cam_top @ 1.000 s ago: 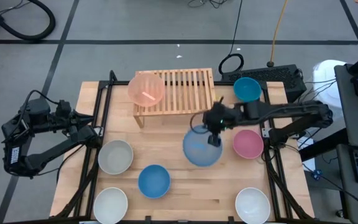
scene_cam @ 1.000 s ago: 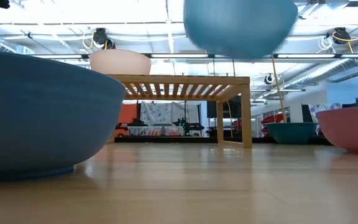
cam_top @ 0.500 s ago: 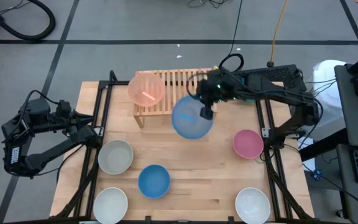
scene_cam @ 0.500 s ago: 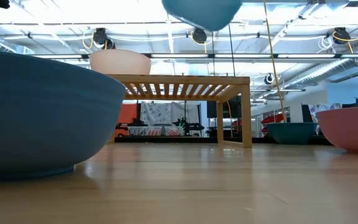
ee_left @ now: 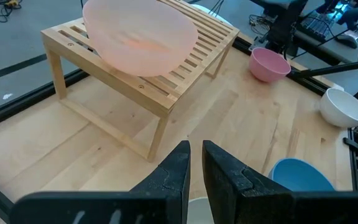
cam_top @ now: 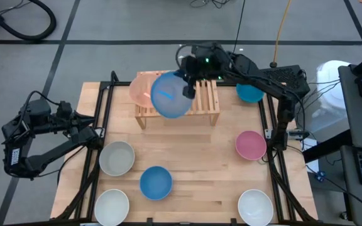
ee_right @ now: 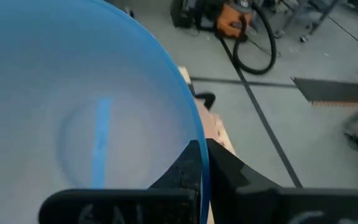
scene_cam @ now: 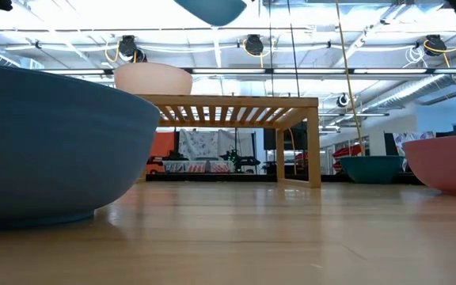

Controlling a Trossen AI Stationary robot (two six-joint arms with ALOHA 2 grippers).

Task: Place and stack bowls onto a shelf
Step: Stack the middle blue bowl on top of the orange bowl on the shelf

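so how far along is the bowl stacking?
Done: one pale pink bowl sits on the shelf.

In hand: the right pincer grips a light blue bowl by its rim, above the shelf beside the pink one. The left pincer waits at the table's left edge.

Left: six bowls on the table, grey-beige, blue, two white, pink, teal.

1. The whole table (cam_top: 187,157) is seen straight down from overhead in the high view, both arms included.
2. The low view is set at tabletop level, facing across the boards into the room, with a blue bowl (scene_cam: 54,142) jammed right up close.
3. The shelf (ee_left: 154,68) is looked at forward and slightly downward from the left wrist, fairly near.
4. The right wrist view is about half filled by the lifted light blue bowl (ee_right: 73,118).
5. The shelf (cam_top: 187,94) is shared by the high, low and left wrist views.
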